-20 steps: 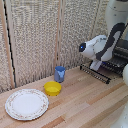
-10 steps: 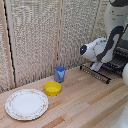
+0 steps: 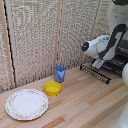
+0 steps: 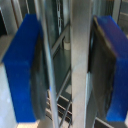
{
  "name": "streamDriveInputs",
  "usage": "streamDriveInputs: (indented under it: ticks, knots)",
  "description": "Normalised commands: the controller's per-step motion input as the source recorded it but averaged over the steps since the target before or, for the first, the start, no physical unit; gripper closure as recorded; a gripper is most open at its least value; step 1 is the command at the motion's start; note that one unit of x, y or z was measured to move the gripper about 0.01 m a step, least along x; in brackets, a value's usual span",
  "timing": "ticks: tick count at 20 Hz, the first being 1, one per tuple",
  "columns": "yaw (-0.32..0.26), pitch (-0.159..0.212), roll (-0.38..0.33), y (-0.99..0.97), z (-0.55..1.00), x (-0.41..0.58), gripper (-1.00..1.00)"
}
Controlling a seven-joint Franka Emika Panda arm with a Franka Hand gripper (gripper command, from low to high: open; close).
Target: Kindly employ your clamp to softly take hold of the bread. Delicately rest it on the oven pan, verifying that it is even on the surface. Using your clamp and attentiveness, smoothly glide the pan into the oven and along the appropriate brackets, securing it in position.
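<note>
- Three small things sit on the near-left part of the wooden surface [image 3: 85, 107]: a white patterned plate [image 3: 26, 104] nearest, a yellow bowl [image 3: 52, 88] just beyond it, and a blue cup [image 3: 60, 74] behind the bowl, all apart from each other.
- Open bare wood stretches from the bowl across to the exterior view's right, up to the oven pan [image 3: 97, 73].
- That dark wire rack lies at the far right, its left end jutting toward the cup but well apart from it; its right end lies on the wood and is in view.
- Little of the oven [image 3: 121, 55] shows; it is cut off by the right edge and partly covered by the arm.
- Up close in the wrist view, the tool [image 4: 67, 70] has its blue fingers [image 4: 22, 70] on either side of the pan's blurred metal bars, clenched on the rack.
- Bread cannot be made out in either view.
- Woven pale screens [image 3: 35, 40] close off the far side.
</note>
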Motion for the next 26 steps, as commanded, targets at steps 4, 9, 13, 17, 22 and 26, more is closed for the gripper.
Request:
streamDriveInputs:
  ticks: [4, 9, 13, 17, 22, 26]
  knots:
    - [0.000, -0.013, 0.052, -1.00, 0.57, -0.109, 1.00]
    - [0.000, -0.010, 0.024, -1.00, 0.53, -0.121, 1.00]
    - [0.001, -0.003, 0.010, -0.72, 0.26, -0.016, 1.00]
    - [0.026, -0.002, -0.054, -0.66, 0.18, -0.006, 1.00]
    - [0.040, 0.003, -0.017, 0.02, 0.03, 0.034, -1.00]
    - [0.011, 0.029, 0.061, 0.62, 0.03, 0.154, -1.00]
